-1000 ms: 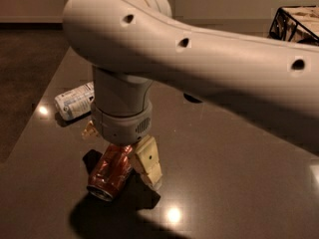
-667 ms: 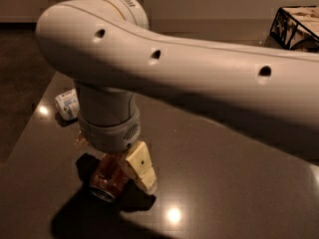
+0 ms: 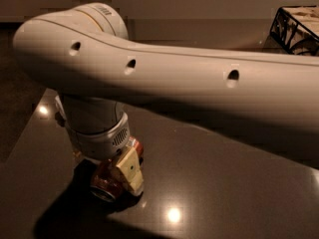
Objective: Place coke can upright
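The coke can (image 3: pixel 105 182) is reddish-orange with a silver end facing the camera. It lies tilted on its side on the dark glossy table (image 3: pixel 229 183), at the lower left. My gripper (image 3: pixel 118 179) hangs straight down from the big white arm (image 3: pixel 164 78) and sits right around the can, with a cream-coloured pad against the can's right side. The far part of the can shows past the pad.
A dark wire crate (image 3: pixel 296 29) stands at the back right. The table's left edge runs close to the can, with dark floor beyond it. The arm blocks most of the table's back left.
The arm has swung closer to the camera and lower over the can. The pale can at the back left is now hidden behind the wrist. The coke can lies in about the same place.
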You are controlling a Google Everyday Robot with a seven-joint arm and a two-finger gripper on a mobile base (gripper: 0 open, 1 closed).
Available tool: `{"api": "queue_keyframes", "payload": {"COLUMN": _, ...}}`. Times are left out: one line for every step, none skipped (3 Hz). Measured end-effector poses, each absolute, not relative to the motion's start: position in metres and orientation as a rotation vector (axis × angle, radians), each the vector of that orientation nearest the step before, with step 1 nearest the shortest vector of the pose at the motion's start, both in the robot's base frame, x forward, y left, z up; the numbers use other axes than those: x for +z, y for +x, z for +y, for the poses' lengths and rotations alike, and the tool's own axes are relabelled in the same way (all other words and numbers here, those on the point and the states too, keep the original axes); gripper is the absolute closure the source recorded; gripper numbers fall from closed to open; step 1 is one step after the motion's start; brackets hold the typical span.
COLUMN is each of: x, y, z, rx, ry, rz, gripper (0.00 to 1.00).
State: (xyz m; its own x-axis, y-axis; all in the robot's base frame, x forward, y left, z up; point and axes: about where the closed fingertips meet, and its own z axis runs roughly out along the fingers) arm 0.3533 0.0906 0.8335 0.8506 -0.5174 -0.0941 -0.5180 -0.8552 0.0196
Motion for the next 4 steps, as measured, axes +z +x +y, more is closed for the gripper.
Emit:
{"api": "queue_keyframes", "payload": {"x": 0.835, "y": 0.353, "z": 0.088, "rx": 0.146, "ry": -3.008, "rz": 0.860, "gripper": 0.42}}
{"api": "queue_keyframes", "payload": {"x": 0.841, "y": 0.355, "z": 0.083, "rx": 0.139, "ry": -2.985, "rz": 0.889, "gripper": 0.65}}
{"api": "queue_keyframes", "payload": {"x": 0.859, "y": 0.362, "z": 0.080, "rx": 0.169, "ry": -2.895, "rz": 0.926, "gripper": 0.88}}
{"api": "queue_keyframes", "payload": {"x": 0.872, "y": 0.370, "z": 0.073, "rx": 0.239, "ry": -2.752, "rz": 0.965, "gripper": 1.00}}
